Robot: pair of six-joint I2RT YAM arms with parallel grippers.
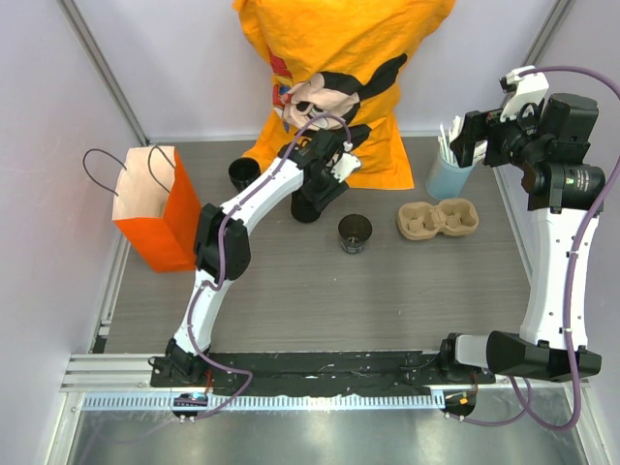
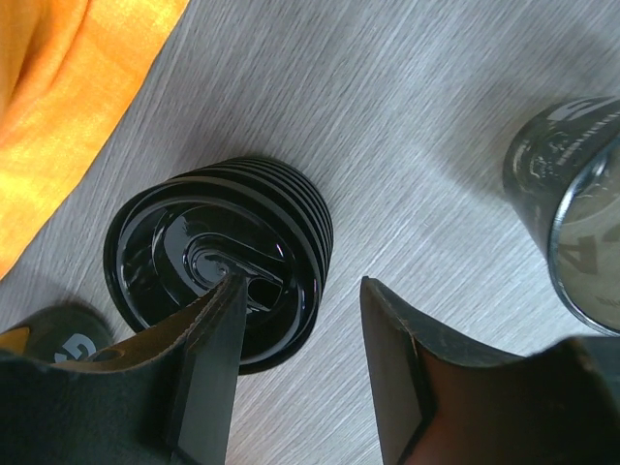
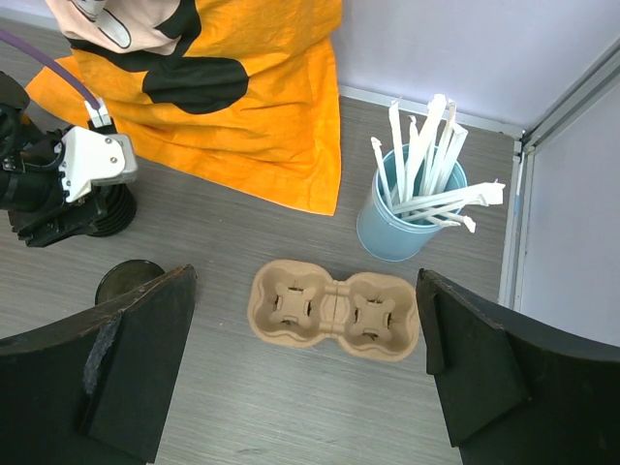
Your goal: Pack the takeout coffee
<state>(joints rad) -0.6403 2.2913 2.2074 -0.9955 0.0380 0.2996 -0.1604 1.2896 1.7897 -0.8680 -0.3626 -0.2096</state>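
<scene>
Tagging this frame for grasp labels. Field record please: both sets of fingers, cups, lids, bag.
left fingers: open, one over the lid stack, the other beside it
right fingers: open, empty, raised above cup carrier
printed cup: lidless, right of lid stack
other black cup: between bag and lid stack, untouched
bag: orange, upright, far left

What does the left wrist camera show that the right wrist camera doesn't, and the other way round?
Only the left wrist view: the top of the stack of black lids, with a finger of the left end effector over it. Only the right wrist view: the cardboard cup carrier and the blue cup of white sticks. Both: the orange cloth, the lid stack's side and the open black cup.
</scene>
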